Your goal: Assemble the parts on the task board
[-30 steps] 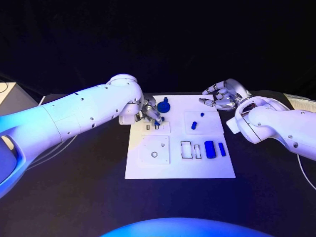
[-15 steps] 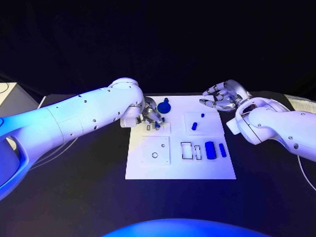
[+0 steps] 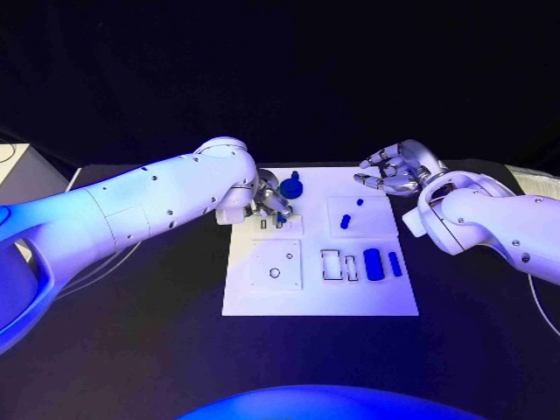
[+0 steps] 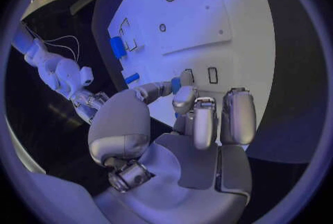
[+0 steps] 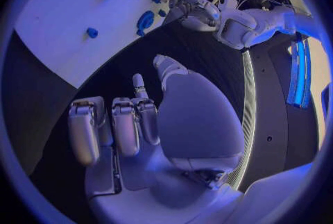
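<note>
The left hand (image 3: 266, 203) had eased slightly nearer over the task board (image 3: 318, 302) — pinching a small blue part (image 4: 176, 85) above the far-left slots, probably about to seat it. The right hand (image 3: 391, 170) hovered unchanged, fingers apart, empty.

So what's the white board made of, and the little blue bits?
The task board looks like smooth matt plastic, maybe painted: flat, even white, with crisp cut-out slots. The blue parts look like moulded or printed plastic: solid colour, rounded edges, no shine. Hard to be sure.

Overhead head camera, two close wrist cameras
</note>
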Robot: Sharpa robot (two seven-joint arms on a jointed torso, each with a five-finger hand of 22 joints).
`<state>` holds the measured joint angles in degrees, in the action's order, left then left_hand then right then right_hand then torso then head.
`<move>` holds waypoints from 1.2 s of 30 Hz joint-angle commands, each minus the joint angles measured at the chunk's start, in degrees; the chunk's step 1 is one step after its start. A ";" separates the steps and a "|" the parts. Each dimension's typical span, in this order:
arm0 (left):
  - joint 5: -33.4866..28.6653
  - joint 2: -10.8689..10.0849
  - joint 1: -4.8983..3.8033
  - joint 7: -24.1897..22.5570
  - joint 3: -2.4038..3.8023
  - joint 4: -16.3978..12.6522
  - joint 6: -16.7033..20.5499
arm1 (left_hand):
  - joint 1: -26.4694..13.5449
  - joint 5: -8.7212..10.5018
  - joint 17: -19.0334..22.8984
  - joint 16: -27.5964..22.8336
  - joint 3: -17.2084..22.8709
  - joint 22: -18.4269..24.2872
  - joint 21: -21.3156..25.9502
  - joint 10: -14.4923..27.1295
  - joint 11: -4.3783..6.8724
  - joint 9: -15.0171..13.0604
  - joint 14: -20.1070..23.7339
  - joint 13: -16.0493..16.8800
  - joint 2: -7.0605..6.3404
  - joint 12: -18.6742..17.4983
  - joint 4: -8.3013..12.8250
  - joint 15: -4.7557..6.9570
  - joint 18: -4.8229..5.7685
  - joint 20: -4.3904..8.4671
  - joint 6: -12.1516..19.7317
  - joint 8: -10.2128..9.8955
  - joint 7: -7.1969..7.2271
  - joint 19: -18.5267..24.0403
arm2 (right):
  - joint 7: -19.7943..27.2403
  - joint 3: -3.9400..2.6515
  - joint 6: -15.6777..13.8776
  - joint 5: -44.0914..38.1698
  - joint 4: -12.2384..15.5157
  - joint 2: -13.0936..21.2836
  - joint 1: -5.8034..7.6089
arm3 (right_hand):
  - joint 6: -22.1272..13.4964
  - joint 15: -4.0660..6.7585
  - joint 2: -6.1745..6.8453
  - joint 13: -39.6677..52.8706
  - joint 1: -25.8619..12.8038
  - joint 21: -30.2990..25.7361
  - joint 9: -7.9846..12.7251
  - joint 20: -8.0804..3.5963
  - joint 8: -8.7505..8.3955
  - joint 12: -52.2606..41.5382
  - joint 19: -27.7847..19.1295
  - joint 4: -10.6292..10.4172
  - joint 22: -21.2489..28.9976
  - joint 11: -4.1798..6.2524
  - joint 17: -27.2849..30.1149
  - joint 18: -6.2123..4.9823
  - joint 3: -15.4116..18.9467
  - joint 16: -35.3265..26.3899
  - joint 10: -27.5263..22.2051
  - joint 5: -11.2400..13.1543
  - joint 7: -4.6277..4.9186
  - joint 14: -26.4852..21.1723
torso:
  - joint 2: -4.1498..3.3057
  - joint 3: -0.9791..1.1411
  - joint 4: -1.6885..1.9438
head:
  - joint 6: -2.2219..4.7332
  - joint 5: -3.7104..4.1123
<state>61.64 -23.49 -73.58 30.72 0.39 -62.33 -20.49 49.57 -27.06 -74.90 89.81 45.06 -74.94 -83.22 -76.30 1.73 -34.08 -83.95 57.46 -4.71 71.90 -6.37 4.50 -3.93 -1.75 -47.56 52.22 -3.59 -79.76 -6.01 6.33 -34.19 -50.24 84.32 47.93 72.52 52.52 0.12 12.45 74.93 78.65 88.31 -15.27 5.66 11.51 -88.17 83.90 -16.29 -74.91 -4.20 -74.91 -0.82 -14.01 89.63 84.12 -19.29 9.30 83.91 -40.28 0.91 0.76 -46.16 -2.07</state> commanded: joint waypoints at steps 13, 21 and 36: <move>0.84 0.04 -0.03 0.22 -0.12 0.29 -2.13 | -0.52 -1.21 -15.10 0.19 14.16 -2.03 -0.38 -0.58 0.11 -0.31 -6.05 0.40 0.24 0.53 14.74 0.32 0.48 0.22 -1.83 -0.30 1.18 -0.22 | 0.26 -0.01 0.61 -0.72 0.07 0.03 -0.04 | -0.31 -0.33 0.08 13.14 -0.32 -0.47 0.05 0.37 0.31 0.32 5.23 0.02 -13.83 -0.33 -13.73 0.29 0.00 -0.25 3.75 -0.34 0.03 5.74 | 0.06 0.05 -0.02 | -0.28 -0.04; 0.91 -0.11 -0.01 0.27 -0.12 0.20 -2.23 | -0.54 -1.28 -15.10 0.19 14.15 -1.98 -0.36 -0.61 0.11 -0.33 -6.05 0.45 0.25 0.55 14.76 0.33 0.46 0.23 -1.85 -0.31 1.19 -0.18 | 1.67 -0.01 -0.73 -0.22 -0.13 0.01 -0.04 | -0.08 -0.17 0.20 10.06 -0.31 -7.81 -0.07 0.28 0.74 3.79 2.20 0.01 -9.59 -0.17 -9.37 -1.46 -0.20 -2.43 0.34 -0.40 -0.10 4.47 | 0.06 0.01 0.01 | -0.32 0.01; 0.77 0.39 0.15 0.31 -0.21 0.70 -2.59 | -0.57 -1.41 -15.10 0.19 14.15 -2.04 -0.38 -0.63 0.12 -0.36 -6.05 0.47 0.28 0.56 14.78 0.34 0.48 0.24 -1.88 -0.32 1.20 -0.23 | 6.11 -0.01 -5.77 2.97 -0.77 -0.13 -0.03 | -2.18 0.34 1.97 -28.57 0.03 -63.52 -0.69 -0.19 3.06 44.49 -13.96 0.02 26.48 0.28 27.83 -9.71 -6.55 -38.44 -23.65 -0.48 -0.36 -9.25 | 0.03 -0.01 -0.03 | -0.44 0.05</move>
<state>62.35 -23.24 -73.46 31.02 0.18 -61.64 -22.04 48.83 -28.37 -74.90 89.81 44.90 -74.92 -83.22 -76.50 1.94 -34.39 -83.95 57.88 -4.99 72.09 -6.21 4.50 -3.93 -1.76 -48.16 52.21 -3.37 -79.75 -2.57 6.32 -37.84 -48.42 83.61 47.85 72.52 50.55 0.52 14.09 47.32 78.58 25.70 -15.93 5.44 14.41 -44.60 70.16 -16.26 -49.14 -4.59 -48.31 -9.77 -20.34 52.67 61.37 -19.51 8.80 75.24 -40.21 0.91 0.76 -46.56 -2.07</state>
